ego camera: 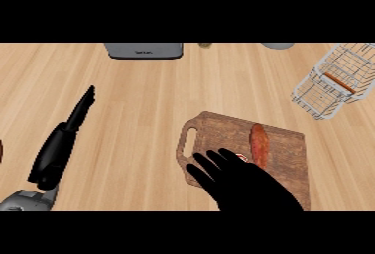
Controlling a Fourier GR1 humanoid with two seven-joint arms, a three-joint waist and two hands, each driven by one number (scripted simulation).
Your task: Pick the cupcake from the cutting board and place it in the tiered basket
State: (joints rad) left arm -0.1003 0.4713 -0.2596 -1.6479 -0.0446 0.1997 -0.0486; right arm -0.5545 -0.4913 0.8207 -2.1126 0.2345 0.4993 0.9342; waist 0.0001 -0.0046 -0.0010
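The right hand [245, 186] lies low over the cutting board [289, 144], fingers straight and spread, gripping nothing; a red-and-white scrap just beside its fingers is probably the cupcake [242, 158], mostly hidden, so this looks like a reach. One reddish, sausage-like piece [258, 144] lies beside it. The left hand [62, 144] rests at the left, fingers straight, idle. Far right stands one wire tiered basket [337, 79], the goal; one grey appliance [144, 50] sits at the far edge.

There are two hands [245, 186], one cutting board [219, 130], one wire tiered basket [333, 82], and one reddish food piece [258, 144].
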